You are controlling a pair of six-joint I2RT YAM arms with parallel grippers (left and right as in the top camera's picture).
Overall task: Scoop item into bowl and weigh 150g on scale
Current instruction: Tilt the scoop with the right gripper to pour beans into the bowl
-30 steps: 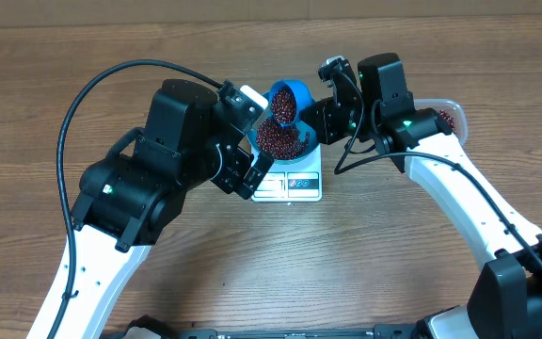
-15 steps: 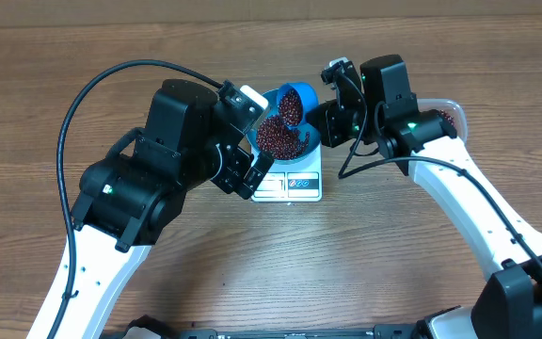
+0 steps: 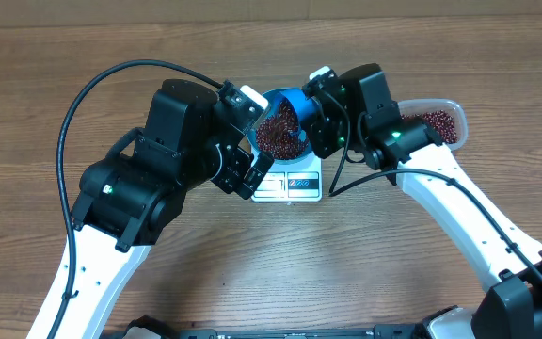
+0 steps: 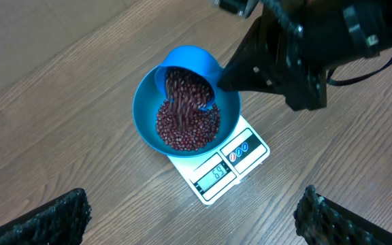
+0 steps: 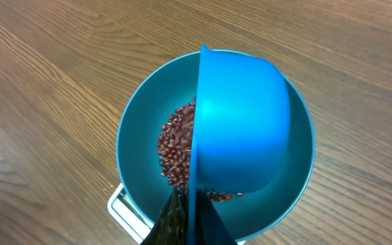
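1. The blue bowl sits on the white scale, near the middle of the wooden table. The bowl covers most of the scale's platform. Only the edge with the display strip and buttons shows in front of it.
2. The bowl's bottom is covered by dark red-brown beans. Its upper walls are bare blue all round.
3. The small blue scoop is tipped steeply over the far side of the bowl, mouth down and inward. Beans run from it in a stream onto the heap below, and some are in the scoop's mouth.
4. From the right wrist, the scoop shows its smooth back and hides about half of the bowl's inside. Beans show to the left of it.
5. The right gripper is clamped on the scoop's handle, jaws pressed together on it, right at the bowl's rim.
6. The left gripper hangs above the table to the left of the scale. Its jaws are wide apart and hold nothing.
7. A clear plastic tub lies well to the right of the scale, partly behind the right arm. It holds more of the same beans.
8. The display is lit with digits, too small to read with certainty.
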